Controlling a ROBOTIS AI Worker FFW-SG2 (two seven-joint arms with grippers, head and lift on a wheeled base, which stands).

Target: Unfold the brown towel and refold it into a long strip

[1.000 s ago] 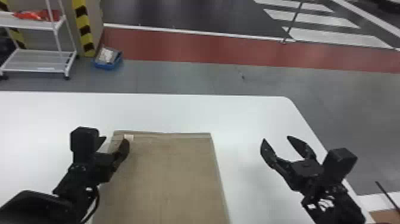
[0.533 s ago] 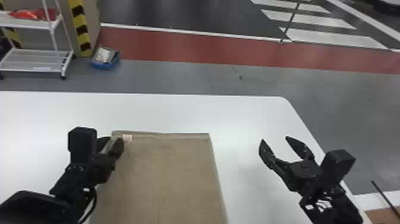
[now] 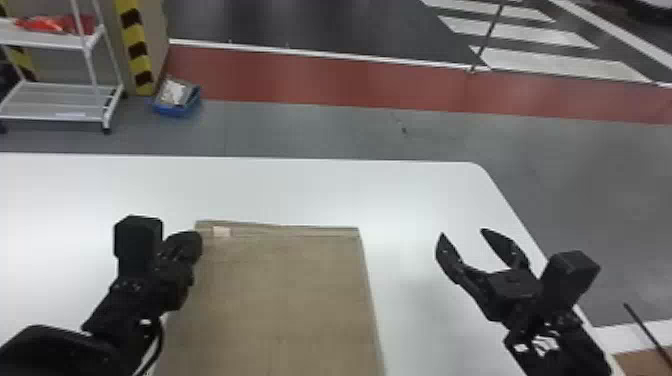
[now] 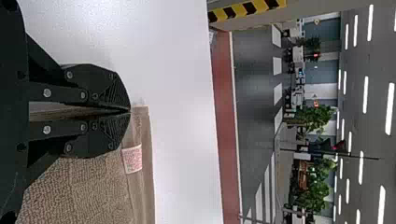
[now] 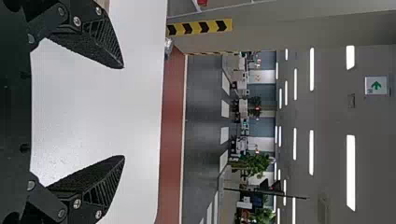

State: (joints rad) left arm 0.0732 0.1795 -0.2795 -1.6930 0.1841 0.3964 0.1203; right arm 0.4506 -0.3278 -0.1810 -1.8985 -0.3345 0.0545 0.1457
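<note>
While the brown towel is laid flat on the smooth, white tabletop, its far-left corner is met by the left gripper. The cloth is seen as a broad, straight-sided panel, extended to the bottom edge of the head view, with its left side partly covered by the left arm. A coarse, looped pile is shown in the left wrist view, bordered by a flatter, smoother band along the far edge. On that band, near the corner, a small rectangular pale label with reddish print is fixed.

The ridged, tapered fingers of the left gripper are pressed together at the towel's left edge, just beside the corner; whether cloth is pinched between them cannot be told.

Over the tabletop, well apart from the towel's right side, the right gripper is held with its two pointed fingers spread wide, and nothing but bare white surface is seen between them. Beyond the table, a white-framed cart and a blue box are set on the grey floor.
</note>
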